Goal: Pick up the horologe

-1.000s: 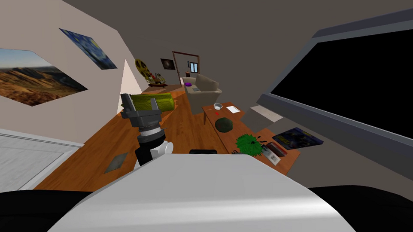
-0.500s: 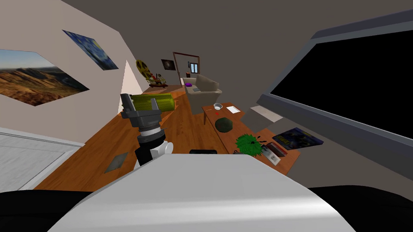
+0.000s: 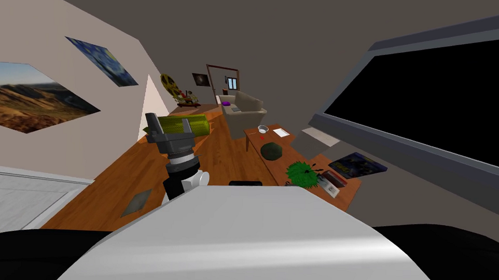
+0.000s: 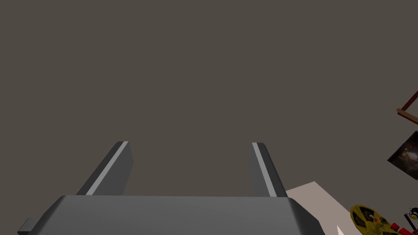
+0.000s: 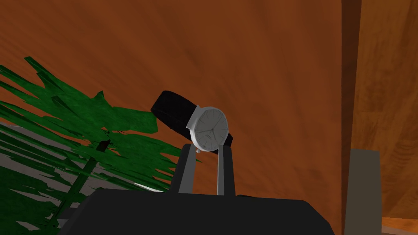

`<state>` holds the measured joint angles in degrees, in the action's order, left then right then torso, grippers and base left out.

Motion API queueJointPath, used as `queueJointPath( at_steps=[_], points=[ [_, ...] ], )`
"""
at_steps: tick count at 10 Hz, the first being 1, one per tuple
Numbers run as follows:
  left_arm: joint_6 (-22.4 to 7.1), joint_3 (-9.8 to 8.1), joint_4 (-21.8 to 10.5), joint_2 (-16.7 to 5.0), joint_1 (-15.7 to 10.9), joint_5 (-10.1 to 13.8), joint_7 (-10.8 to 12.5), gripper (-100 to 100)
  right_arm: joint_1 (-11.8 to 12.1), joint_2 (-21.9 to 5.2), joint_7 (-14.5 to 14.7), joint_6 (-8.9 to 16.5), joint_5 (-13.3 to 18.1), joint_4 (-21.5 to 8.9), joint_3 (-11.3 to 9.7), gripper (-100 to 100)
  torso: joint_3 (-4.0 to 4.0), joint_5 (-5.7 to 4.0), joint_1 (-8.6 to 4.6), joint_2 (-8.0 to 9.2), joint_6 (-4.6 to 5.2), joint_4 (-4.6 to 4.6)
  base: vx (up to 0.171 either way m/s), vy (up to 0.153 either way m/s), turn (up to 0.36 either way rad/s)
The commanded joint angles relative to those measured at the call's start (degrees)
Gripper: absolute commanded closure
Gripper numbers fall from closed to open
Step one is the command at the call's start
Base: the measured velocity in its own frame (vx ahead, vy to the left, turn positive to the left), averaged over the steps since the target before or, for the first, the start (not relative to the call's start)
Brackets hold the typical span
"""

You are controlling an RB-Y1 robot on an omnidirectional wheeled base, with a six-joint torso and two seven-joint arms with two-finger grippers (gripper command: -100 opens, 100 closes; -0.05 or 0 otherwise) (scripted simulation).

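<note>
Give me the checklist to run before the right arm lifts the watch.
1. Right gripper shut on the watch: ok, the fingers press the case's lower sides.
2. Grip depth: not ok, only the fingertips hold the case; it may slip.
3. Watch clear of the table: cannot tell.
4. Plant leaves free of the fingers: cannot tell, they lie close beside them.
5. Left gripper open and empty: ok.

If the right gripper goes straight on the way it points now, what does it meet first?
The watch: its case sits between the right gripper's fingertips, which seem to clamp it. Behind it comes the wooden table.
</note>
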<state>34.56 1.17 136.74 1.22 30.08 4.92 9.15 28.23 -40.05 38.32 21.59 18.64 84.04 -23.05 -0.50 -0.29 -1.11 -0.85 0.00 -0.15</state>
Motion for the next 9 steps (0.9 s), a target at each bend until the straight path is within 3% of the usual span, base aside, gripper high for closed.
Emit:
queueJointPath(
  at_steps=[1, 2, 4, 6, 7, 9],
  points=[
    [0.0, 0.0, 0.0, 0.0, 0.0, 0.0, 0.0, 0, -0.6, -0.8, -0.9, -2.9, 0.3, -2.5, -0.1, 100, 0.0, 0.0, 0.0, 0.0, 0.0, 0.0, 0.059, 0.099, -0.053],
    [0.0, 0.0, 0.0, 0.0, 0.0, 0.0, 0.0, 0, -1.4, -2.3, -2.5, -4.5, 1.4, -4.4, 0.2, 100, -0.02, -0.07, -0.07, -0.02, -0.05, -0.01, 0.067, 0.131, -0.088],
    [0.0, 0.0, 0.0, 0.0, 0.0, 0.0, 0.0, 0, -1.4, -2.3, -2.5, -7.4, 1.4, -6.5, 0.2, 100, -0.04, -0.07, -0.05, -0.05, -0.05, -0.02, 0.034, 0.079, -0.025],
    [0.0, 0.0, 0.0, 0.0, 0.0, 0.0, 0.0, 0, -2.3, -3.8, -4.2, -11.0, 2.4, -10.4, 0.4, 100, 0.02, -0.09, -0.19, 0.06, 0.0, 0.0, 0.033, 0.086, -0.079],
    [0.0, 0.0, 0.0, 0.0, 0.0, 0.0, 0.0, 0, -2.3, -3.8, -4.2, -12.1, 2.4, -10.4, 0.4, 100, -0.01, -0.11, -0.22, 0.01, -0.02, -0.02, 0.029, 0.037, 0.003],
    [0.0, -0.01, 0.0, 0.0, 0.0, 0.0, 0.0, 0, -3.2, -5.3, -5.8, -15.7, 3.4, -14.3, 0.6, 100, -0.03, -0.12, -0.35, -0.02, 0.02, -0.03, 0.05, 0.073, -0.073]
  ],
)
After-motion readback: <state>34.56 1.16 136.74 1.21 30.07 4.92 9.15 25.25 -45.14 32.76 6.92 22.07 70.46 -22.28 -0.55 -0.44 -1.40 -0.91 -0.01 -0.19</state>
